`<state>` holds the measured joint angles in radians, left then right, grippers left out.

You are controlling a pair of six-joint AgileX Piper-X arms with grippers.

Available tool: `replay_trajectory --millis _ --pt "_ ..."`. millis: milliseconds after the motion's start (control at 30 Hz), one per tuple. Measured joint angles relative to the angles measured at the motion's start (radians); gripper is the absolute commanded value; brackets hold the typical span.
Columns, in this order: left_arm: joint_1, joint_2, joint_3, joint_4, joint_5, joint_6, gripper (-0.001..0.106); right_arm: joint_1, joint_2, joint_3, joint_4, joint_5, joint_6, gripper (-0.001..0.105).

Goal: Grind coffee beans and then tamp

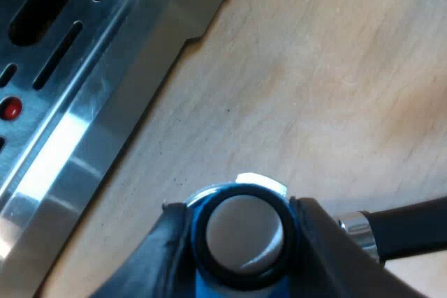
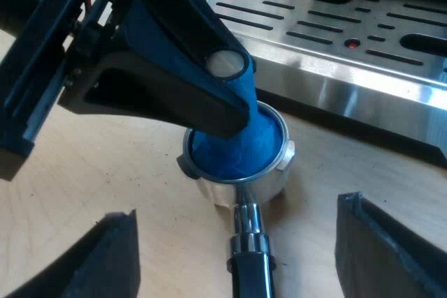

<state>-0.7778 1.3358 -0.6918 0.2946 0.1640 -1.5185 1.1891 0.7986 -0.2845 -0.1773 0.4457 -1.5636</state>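
Two black fingers (image 1: 171, 249) of my left gripper (image 1: 244, 256) are clenched on the blue tamper (image 1: 244, 232), one on each side just below its round silver top. Seen from the right wrist, the tamper's wide blue foot sits down inside the cup of the metal holder (image 2: 269, 186), leaning a little. The holder rests on the wooden table (image 1: 321, 68), just beside the steel drip tray (image 2: 335, 40) of the coffee machine, whose slotted plate carries a small red spot (image 1: 10, 108). The holder's dark handle (image 2: 251, 273) points away from the tray and lies between the fingers of my right gripper (image 2: 241, 228), which is released, spread wide and touching nothing.
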Motion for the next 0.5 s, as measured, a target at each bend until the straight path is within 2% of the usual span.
replay_trajectory --millis 500 --pt "0.0 0.025 0.04 -0.082 0.014 0.0 0.001 0.0 0.0 0.0 -0.013 0.001 0.0 0.062"
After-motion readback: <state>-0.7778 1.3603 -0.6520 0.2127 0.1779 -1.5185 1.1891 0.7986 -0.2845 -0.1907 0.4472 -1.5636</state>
